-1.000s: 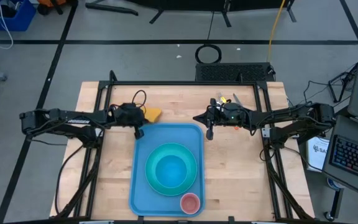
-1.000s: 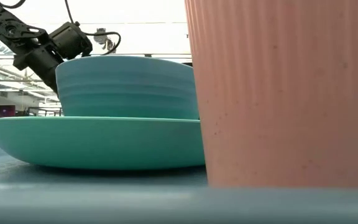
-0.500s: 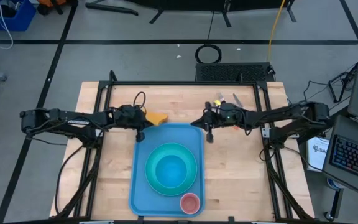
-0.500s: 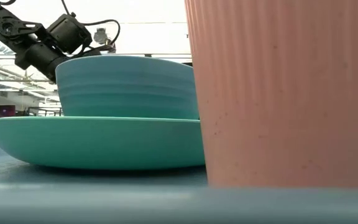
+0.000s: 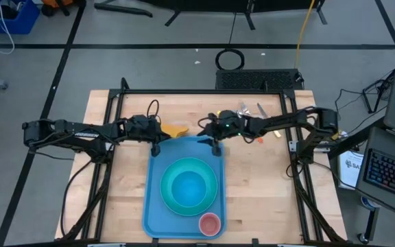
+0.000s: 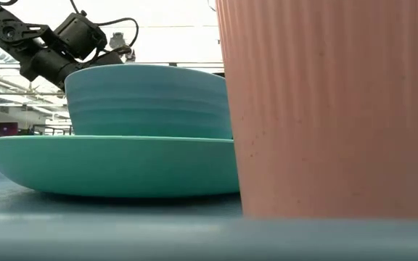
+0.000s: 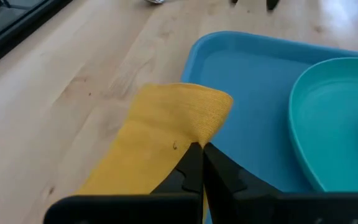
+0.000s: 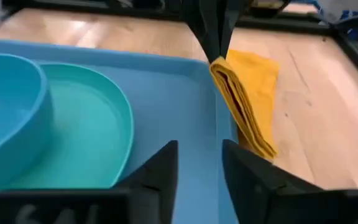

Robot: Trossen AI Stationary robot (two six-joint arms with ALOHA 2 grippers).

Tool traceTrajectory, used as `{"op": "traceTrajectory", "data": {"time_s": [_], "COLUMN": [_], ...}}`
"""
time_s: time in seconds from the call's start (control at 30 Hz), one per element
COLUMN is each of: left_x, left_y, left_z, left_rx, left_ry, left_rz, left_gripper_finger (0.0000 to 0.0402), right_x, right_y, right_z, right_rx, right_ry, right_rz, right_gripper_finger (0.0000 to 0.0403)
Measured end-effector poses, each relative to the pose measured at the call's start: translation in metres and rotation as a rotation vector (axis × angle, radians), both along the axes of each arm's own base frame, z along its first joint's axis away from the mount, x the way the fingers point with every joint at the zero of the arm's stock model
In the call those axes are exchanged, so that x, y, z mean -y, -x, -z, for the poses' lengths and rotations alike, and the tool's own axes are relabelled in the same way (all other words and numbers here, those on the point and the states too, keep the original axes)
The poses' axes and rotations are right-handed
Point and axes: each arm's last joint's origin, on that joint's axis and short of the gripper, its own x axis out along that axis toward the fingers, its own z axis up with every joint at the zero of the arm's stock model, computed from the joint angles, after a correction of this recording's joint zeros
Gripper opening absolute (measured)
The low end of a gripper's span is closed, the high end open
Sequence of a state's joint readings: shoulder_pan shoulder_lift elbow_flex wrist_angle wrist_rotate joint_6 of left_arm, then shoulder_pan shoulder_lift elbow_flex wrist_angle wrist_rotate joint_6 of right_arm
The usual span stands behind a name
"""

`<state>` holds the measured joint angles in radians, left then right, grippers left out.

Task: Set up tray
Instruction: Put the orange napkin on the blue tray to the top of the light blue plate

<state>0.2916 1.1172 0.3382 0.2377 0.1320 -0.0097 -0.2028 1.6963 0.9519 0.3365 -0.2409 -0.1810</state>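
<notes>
The light-blue tray (image 5: 158,206) lies mid-table with a turquoise plate (image 5: 211,199), a blue bowl (image 5: 188,186) and a pink cup (image 5: 209,223) on it. A yellow napkin (image 5: 175,129) sits at the tray's far left corner. My left gripper (image 5: 158,139) is shut on it. My right gripper (image 5: 215,144) is open over the tray's far rim, and in its wrist view the open fingers (image 8: 197,162) face the napkin (image 8: 253,93) across a gap. In the low view the cup (image 6: 332,109) hides the right arm. My left gripper pinches the folded napkin between its two fingers (image 8: 213,28) at its raised end (image 8: 221,65), where several layers show. The fingers slant down from the table's left. That end (image 7: 207,112) is lifted over the tray's far left corner, and the rest trails down to the table.
Small utensils (image 5: 249,110) lie on the wood at the far right. A black frame (image 5: 204,91) runs along the table's far edge. Bare wood lies to both sides of the tray (image 7: 253,81).
My right gripper has swung toward the table's left, from beside the tray's far right corner to over its far rim, and has sunk a little. The held end of the napkin has shifted slightly toward the tray.
</notes>
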Motion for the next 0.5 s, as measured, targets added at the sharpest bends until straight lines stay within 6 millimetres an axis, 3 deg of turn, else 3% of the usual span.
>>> {"op": "traceTrajectory", "data": {"time_s": [0.2, 0.5], "left_x": [0.000, 0.003], "left_y": [0.000, -0.001], "left_z": [0.000, -0.001], "left_rx": [0.001, 0.011], "left_ry": [0.003, 0.004], "left_rz": [-0.002, 0.018], "left_gripper_finger": [0.0001, 0.0001], "right_x": [0.003, 0.008], "right_y": [-0.019, -0.042], "right_z": [0.007, 0.004], "right_rx": [-0.033, -0.006], "right_ry": [0.004, 0.005], "right_rz": [-0.005, 0.001], "right_gripper_finger": [0.0187, 0.0223]}}
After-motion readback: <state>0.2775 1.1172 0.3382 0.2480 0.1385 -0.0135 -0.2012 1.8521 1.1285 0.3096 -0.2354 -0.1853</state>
